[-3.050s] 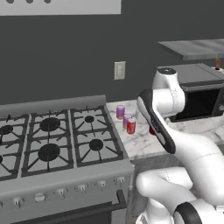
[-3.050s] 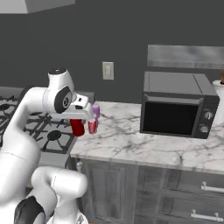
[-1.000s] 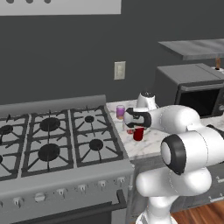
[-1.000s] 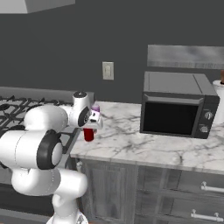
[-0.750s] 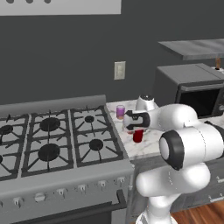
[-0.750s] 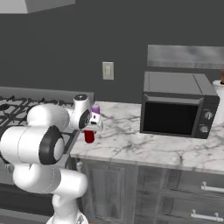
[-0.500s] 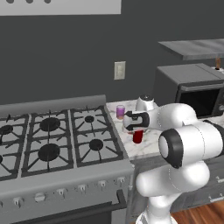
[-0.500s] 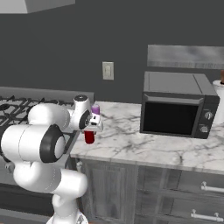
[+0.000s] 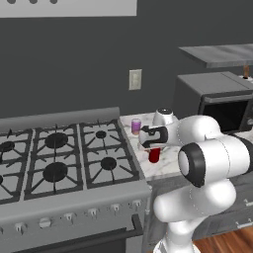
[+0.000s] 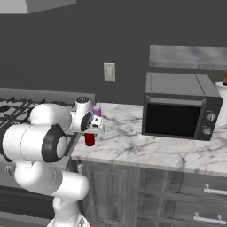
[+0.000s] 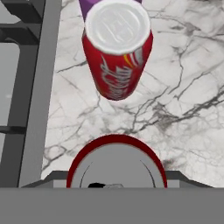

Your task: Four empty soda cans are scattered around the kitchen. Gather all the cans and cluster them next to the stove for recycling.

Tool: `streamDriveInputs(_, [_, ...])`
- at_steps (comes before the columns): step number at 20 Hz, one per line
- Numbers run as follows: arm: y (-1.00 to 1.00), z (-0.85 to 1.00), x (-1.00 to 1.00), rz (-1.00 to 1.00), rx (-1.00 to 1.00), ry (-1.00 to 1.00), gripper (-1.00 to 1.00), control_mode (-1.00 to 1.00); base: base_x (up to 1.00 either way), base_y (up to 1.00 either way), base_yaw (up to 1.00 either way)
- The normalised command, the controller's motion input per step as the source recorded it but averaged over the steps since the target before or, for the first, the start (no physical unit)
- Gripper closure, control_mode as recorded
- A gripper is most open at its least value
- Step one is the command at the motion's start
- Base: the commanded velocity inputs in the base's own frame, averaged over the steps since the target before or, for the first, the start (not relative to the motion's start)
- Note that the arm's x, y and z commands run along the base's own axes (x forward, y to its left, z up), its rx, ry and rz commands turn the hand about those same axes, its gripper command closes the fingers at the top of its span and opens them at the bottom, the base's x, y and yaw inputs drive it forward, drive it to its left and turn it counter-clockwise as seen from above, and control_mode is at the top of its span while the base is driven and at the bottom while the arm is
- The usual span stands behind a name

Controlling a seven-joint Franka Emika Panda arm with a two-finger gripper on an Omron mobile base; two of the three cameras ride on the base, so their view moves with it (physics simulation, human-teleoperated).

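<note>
Red can (image 11: 117,164) right between the fingers of the gripper (image 9: 154,147), low over the marble counter (image 11: 188,96); clamped or let go, cannot tell. Just beyond, second red can (image 11: 118,48) upright, purple can (image 9: 136,126) behind it, all close beside the stove (image 9: 59,163).

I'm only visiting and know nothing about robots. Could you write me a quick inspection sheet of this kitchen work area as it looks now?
Surface: marble counter, next to the stove.
Job's things: near red can under the tool; second red can and purple can upright close by the stove.
Clutter: microwave, paper-towel roll.
Tool: right over the near red can; grip cannot be told.
Cables: nothing seen.
Surroundings: wall outlet, dark wall.
</note>
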Motion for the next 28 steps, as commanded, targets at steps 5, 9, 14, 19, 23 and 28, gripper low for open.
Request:
streamDriveInputs(5, [0.0, -0.01, 0.0, 0.0, 0.0, 0.0, -1.0, -1.0, 0.0, 0.0, 0.0])
streamDriveInputs(9, [0.0, 0.06, 0.0, 0.0, 0.0, 0.0, -1.0, -1.0, 0.0, 0.0, 0.0])
streamDriveInputs(14, [0.0, 0.59, -0.06, 0.0, 0.0, 0.0, -1.0, -1.0, 0.0, 0.0, 0.0])
streamDriveInputs(19, [0.0, 0.67, -0.37, 0.0, 0.0, 0.0, -1.0, -1.0, 0.0, 0.0, 0.0])
streamDriveInputs(23, [-0.05, 0.46, -0.7, 0.0, 0.0, 0.0, -1.0, -1.0, 0.0, 0.0, 0.0])
streamDriveInputs(28, [-0.09, 0.33, -0.89, 0.0, 0.0, 0.0, -1.0, -1.0, 0.0, 0.0, 0.0])
